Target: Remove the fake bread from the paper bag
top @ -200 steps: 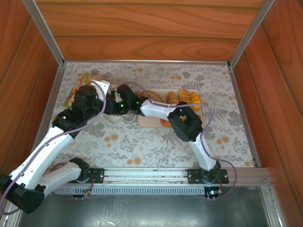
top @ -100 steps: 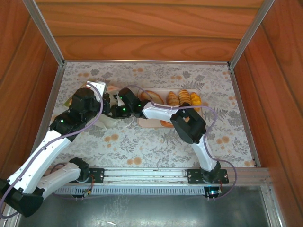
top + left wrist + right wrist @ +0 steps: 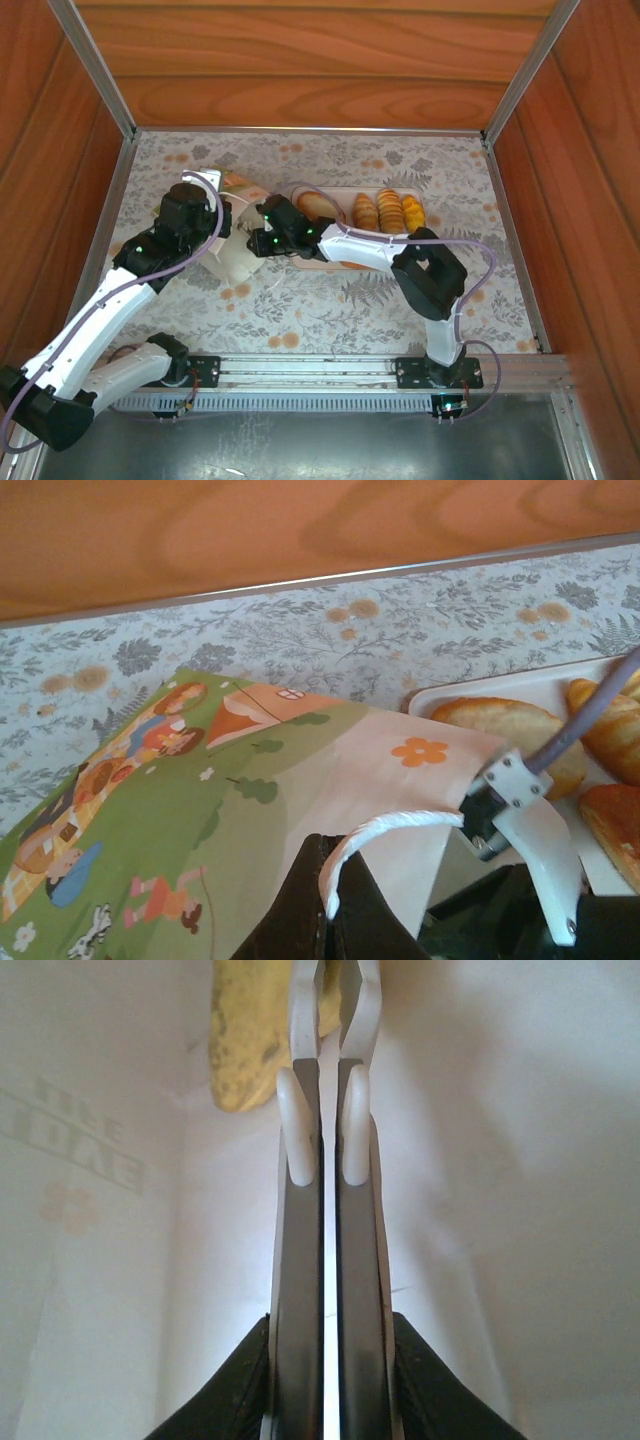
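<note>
Right claw [image 3: 332,1000] nearly pressed together inside paper bag [image 3: 200,810], tips at small yellow piece [image 3: 245,1040]; grip on it unclear. Left claw [image 3: 325,905] pinches cord handle [image 3: 400,825], likely steadying the bag. Other fake bread [image 3: 385,210] lies on tray [image 3: 470,685]

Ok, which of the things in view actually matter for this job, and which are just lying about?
For the job: paper bag; yellow bread piece inside it; bread rolls already out.
Just lying about: pinkish tray under the rolls; floral table cover.
</note>
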